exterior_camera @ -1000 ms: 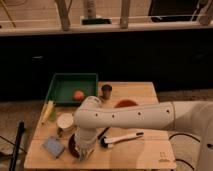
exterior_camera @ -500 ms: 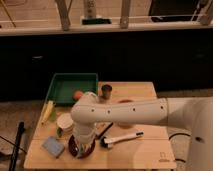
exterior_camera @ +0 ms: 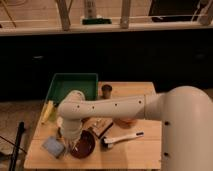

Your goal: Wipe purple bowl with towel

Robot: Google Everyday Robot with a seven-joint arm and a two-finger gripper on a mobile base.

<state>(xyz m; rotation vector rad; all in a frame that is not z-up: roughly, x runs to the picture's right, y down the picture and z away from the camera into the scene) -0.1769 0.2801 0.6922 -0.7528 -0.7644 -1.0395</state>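
Note:
The purple bowl (exterior_camera: 85, 146), dark, glossy and reddish-brown, sits on the wooden table (exterior_camera: 135, 152) near its front left. My white arm reaches in from the right and bends down at the left. My gripper (exterior_camera: 74, 141) hangs at the bowl's left rim, just above it. A blue-grey folded cloth or pad (exterior_camera: 52, 147) lies left of the bowl, beside the gripper. I cannot make out a towel in the gripper.
A green tray (exterior_camera: 72, 85) stands at the back left, with a dark cup (exterior_camera: 106, 90) to its right. A yellow object (exterior_camera: 47, 111) lies at the left edge. A white-handled brush (exterior_camera: 122, 138) lies right of the bowl. An orange dish (exterior_camera: 125, 121) peeks from under the arm.
My arm has shifted left and now covers the white cup and most of the orange dish. The gripper is now at the bowl's left rim.

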